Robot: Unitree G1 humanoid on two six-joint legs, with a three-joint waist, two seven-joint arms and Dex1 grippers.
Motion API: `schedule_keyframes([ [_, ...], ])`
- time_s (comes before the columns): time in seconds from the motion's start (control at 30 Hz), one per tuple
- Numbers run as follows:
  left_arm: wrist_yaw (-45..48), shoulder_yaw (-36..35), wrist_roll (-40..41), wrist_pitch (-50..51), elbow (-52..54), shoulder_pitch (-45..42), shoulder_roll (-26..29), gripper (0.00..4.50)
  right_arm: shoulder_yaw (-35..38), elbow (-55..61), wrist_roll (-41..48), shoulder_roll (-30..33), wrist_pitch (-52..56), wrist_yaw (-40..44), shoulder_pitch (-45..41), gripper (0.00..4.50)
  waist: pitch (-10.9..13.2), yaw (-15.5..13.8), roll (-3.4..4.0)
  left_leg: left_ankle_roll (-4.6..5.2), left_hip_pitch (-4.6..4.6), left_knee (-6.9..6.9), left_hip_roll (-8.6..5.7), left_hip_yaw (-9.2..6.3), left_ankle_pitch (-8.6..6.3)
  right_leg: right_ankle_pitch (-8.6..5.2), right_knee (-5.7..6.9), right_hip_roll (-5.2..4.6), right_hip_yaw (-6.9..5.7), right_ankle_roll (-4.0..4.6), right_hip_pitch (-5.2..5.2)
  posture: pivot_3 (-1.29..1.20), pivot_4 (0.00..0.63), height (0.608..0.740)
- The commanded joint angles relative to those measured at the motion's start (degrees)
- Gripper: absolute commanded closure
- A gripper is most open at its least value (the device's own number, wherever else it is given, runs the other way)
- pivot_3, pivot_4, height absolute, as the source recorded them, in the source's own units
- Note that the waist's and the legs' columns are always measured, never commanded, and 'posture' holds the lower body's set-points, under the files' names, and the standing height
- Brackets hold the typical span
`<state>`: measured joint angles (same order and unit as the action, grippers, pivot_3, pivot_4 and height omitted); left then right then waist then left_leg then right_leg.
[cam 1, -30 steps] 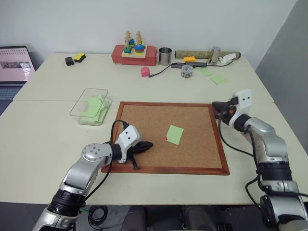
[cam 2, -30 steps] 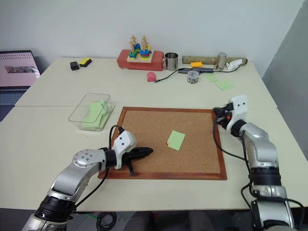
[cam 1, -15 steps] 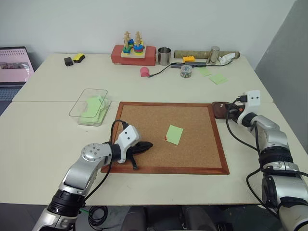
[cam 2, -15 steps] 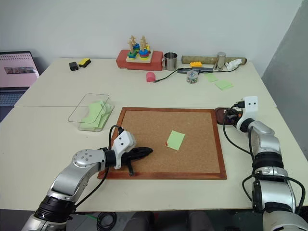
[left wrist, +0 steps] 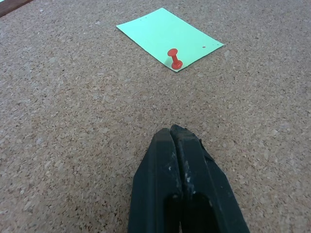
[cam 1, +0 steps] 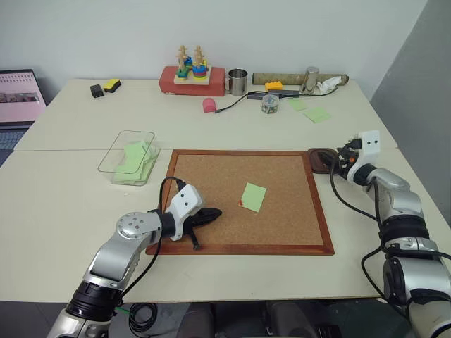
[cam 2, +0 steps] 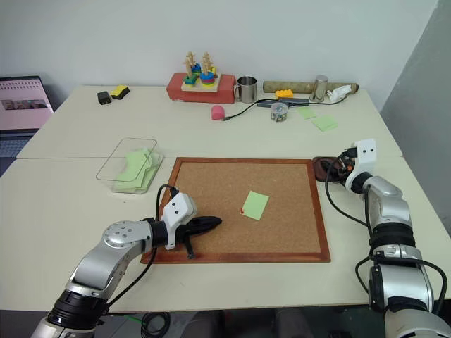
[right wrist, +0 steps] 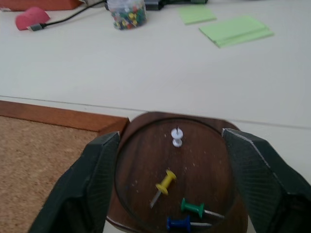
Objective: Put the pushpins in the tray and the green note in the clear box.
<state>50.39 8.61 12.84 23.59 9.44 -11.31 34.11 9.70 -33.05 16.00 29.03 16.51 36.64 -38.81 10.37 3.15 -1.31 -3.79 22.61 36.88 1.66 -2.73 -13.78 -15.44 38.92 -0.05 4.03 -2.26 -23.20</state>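
The green note [cam 1: 254, 196] lies on the cork board, held at its near left corner by a red pushpin [left wrist: 174, 58]. My left gripper [cam 1: 211, 213] rests shut and empty on the board, left of the note, its tips pointing at it. The dark brown tray [right wrist: 204, 160] sits just off the board's far right corner. It holds a white pushpin [right wrist: 177, 137], a yellow one [right wrist: 164, 181], a green one [right wrist: 193, 207] and a blue one [right wrist: 179, 224]. My right gripper [cam 1: 341, 159] hovers open over the tray with nothing between its fingers [right wrist: 92, 179]. The clear box [cam 1: 138, 132], with green notes inside, stands left of the board.
The framed cork board [cam 1: 282, 232] takes up the table's middle. Along the back stand a small jar of pins [cam 1: 268, 103], loose green notes [cam 1: 317, 115], a metal cup [cam 1: 238, 81], a red box with a stacking toy [cam 1: 192, 79] and a pink object on a cable [cam 1: 209, 105].
My right gripper has gone from shut to open and shifted a little right, uncovering the tray. The left arm has stayed where it was.
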Motion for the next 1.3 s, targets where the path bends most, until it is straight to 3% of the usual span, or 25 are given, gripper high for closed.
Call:
schedule_keyframes([
  [0.03, 0.6, 1.9, -1.0, 2.2, -0.4, 2.0, 1.2, 4.5, -3.2, 16.8, 4.8, 2.0, 8.0, 8.2, 5.0, 0.47, 0.0, 0.0, 0.01, 0.0, 0.01, -0.01, -0.01, 0.0, 0.0, 0.0, 0.0, 0.0, 0.0, 0.0, 0.0, 0.0, 0.15, 0.74],
  [0.2, 0.8, 1.9, -1.0, 2.2, -0.5, 2.1, 1.5, 4.5, -10.0, 35.7, 8.7, 3.1, 14.7, 15.1, 12.9, 0.47, 0.0, 0.1, 0.01, 0.0, 0.0, -0.02, 0.0, -0.05, 0.0, -0.15, 0.0, 0.0, -0.03, -0.25, 0.0, 0.0, 0.15, 0.74],
  [0.33, 1.0, 2.1, -1.0, 2.1, -0.7, 1.8, 1.6, 4.5, -15.6, 41.2, 6.1, 1.5, 13.6, 14.6, 14.9, 0.47, 0.0, 0.1, 0.01, 0.0, -0.01, 0.0, 0.0, -0.05, 0.0, -0.16, 0.01, 0.01, -0.04, -0.27, 0.0, 0.0, 0.15, 0.74],
  [0.63, 1.0, 1.8, -0.5, 3.5, -0.4, 1.6, 1.7, 4.5, -23.0, 34.6, 1.3, -8.3, 9.9, 11.2, 11.3, 0.47, 0.0, 0.1, 0.0, 0.0, -0.01, 0.04, 0.0, -0.05, 0.0, -0.16, 0.01, 0.01, -0.04, -0.27, 0.0, 0.0, 0.15, 0.74],
  [0.9, 0.1, 1.4, -0.6, 4.2, 1.0, 2.6, 1.6, 4.5, -25.0, 24.9, -2.5, -12.6, 7.2, 10.6, 8.3, 0.47, 0.0, 0.1, -0.01, 0.0, 0.01, 0.02, 0.01, -0.07, 0.0, -0.15, 0.0, 0.01, -0.07, -0.26, -0.01, 0.0, 0.15, 0.74],
  [1.03, -0.4, 1.1, -0.6, 4.3, 1.4, 2.9, 1.7, 4.5, -25.1, 22.3, -3.5, -13.3, 5.5, 11.3, 7.8, 1.04, 0.0, 0.1, -0.01, 0.0, 0.0, 0.01, 0.01, -0.07, 0.0, -0.15, 0.0, 0.01, -0.06, -0.26, -0.01, 0.0, 0.15, 0.74],
  [1.3, -0.9, 1.0, -0.4, 4.5, 2.0, 3.2, 1.7, 4.5, -25.7, 21.3, -4.6, -14.5, 4.4, 11.9, 7.3, 2.79, 0.0, 0.1, -0.01, 0.0, -0.01, 0.01, 0.02, -0.09, 0.0, -0.15, 0.03, 0.01, -0.07, -0.26, -0.01, 0.0, 0.15, 0.74],
])
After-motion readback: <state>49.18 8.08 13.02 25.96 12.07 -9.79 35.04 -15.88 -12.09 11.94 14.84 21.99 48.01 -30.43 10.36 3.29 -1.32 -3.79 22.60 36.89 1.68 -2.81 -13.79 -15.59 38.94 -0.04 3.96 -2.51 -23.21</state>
